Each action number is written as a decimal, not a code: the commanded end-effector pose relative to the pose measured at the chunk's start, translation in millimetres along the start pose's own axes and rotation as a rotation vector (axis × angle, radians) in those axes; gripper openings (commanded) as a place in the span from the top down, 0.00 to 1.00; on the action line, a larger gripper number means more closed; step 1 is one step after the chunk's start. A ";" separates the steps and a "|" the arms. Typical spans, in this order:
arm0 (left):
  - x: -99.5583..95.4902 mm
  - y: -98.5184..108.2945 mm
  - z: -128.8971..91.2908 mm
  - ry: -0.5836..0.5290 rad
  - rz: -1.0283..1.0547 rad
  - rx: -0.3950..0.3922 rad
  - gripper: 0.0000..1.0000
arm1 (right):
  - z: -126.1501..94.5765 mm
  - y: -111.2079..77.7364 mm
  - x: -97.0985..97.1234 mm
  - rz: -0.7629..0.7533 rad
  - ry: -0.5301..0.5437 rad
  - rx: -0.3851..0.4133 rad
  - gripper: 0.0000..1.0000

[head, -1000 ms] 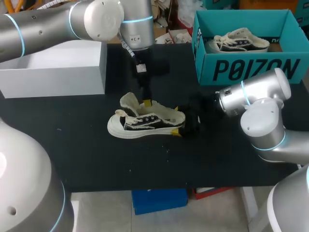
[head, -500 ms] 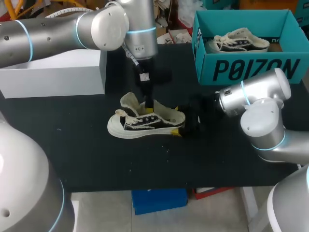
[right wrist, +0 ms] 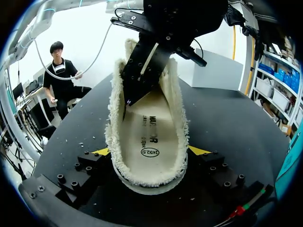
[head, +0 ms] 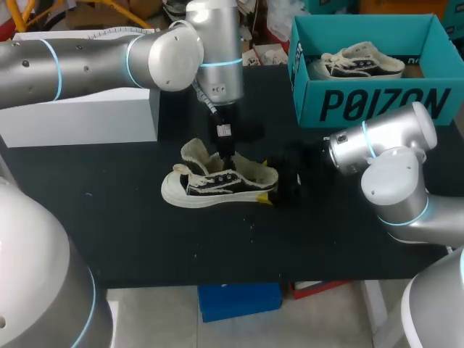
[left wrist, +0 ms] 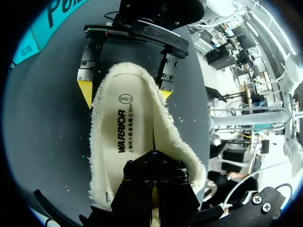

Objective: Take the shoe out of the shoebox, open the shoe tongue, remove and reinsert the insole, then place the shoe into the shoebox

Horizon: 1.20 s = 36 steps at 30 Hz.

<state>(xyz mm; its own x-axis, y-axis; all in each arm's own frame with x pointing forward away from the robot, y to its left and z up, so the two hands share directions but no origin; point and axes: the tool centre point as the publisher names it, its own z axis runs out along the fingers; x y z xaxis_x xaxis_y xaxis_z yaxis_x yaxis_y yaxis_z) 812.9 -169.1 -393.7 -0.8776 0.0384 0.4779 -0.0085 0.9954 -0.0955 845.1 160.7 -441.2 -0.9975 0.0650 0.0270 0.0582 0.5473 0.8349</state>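
Our right gripper (right wrist: 150, 152) clamps the heel of a low shoe (head: 217, 181) between its yellow tips, one on each side, with the toe pointing away from it. Our left gripper (left wrist: 154, 158) reaches into the shoe's mouth with its fingers drawn narrow; we cannot tell whether they pinch the insole (right wrist: 147, 135). The insole looks thin and floppy, so we judge its edge the best hold. It carries printed wording and an oval stamp. The teal shoebox (head: 377, 101), off to the right gripper's side, bears large lettering.
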 end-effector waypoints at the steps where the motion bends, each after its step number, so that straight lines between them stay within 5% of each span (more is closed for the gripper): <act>1: 4.4 -1.5 10.6 -0.013 -0.006 -0.007 1.00 | 0.0 -0.6 -0.3 0.001 0.000 0.001 1.00; 24: 0.6 0.6 30.4 -0.056 -0.061 -0.007 1.00 | 0.0 -0.6 -0.3 0.001 0.000 0.001 1.00; 25: 1.2 0.8 30.0 -0.062 -0.060 -0.004 0.96 | 0.0 -0.6 -0.3 0.001 0.000 0.001 1.00; 27: 2.1 1.2 29.4 -0.075 -0.058 -0.002 0.72 | 0.0 -0.6 -0.3 0.001 0.000 0.001 1.00; 30: 2.1 1.3 29.3 -0.087 -0.059 -0.005 0.62 | 0.0 -0.6 -0.3 0.001 0.000 0.001 1.00; 36: 0.2 1.9 33.1 -0.127 -0.067 -0.027 0.69 | 0.0 -0.6 -0.3 0.001 0.000 0.001 1.00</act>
<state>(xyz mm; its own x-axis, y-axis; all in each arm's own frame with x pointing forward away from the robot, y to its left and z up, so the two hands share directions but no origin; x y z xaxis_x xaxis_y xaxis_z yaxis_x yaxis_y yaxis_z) 806.5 -169.7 -414.0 -0.9220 -0.0322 0.3859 -0.0567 0.9970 -0.0523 844.3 160.7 -442.0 -0.9976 0.0640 0.0270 0.0577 0.5475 0.8348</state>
